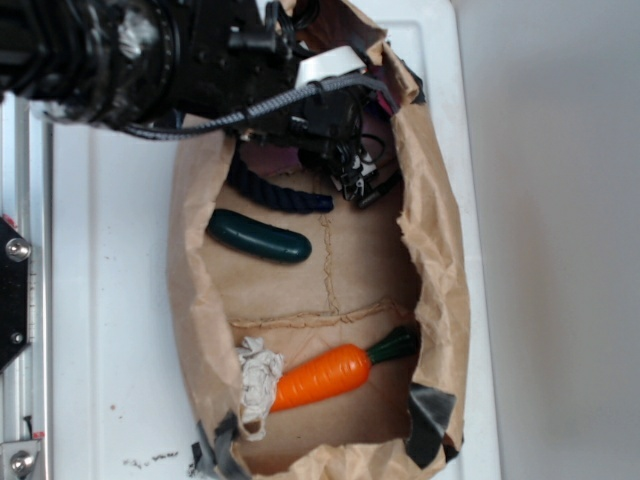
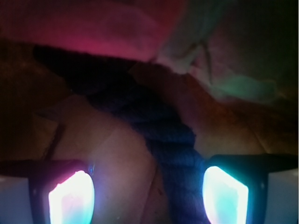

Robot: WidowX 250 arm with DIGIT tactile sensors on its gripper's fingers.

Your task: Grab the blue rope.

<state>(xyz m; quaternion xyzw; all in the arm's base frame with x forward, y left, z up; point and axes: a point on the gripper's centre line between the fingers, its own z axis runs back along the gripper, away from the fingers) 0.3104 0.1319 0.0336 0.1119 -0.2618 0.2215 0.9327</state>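
Wrist view dim and blurred, blue rope point(image 2: 173, 140) running between the spread end effector point(image 2: 148, 196) pads, far end hidden.

A crumpled brown paper bag point(image 1: 440, 250), laid open like a tray, sits on a white surface point(image 1: 110, 300). Inside it, just below the gripper, a smooth dark-green cucumber toy point(image 1: 258, 236) lies at a slight slant on the paper floor. Well below the gripper, toward the bag's far end, an orange carrot toy point(image 1: 325, 376) with a dark green top lies at a slant. A wad of off-white cloth point(image 1: 258, 388) touches the carrot's narrow tip. Dark tape point(image 1: 430, 418) patches the bag's lower corners.
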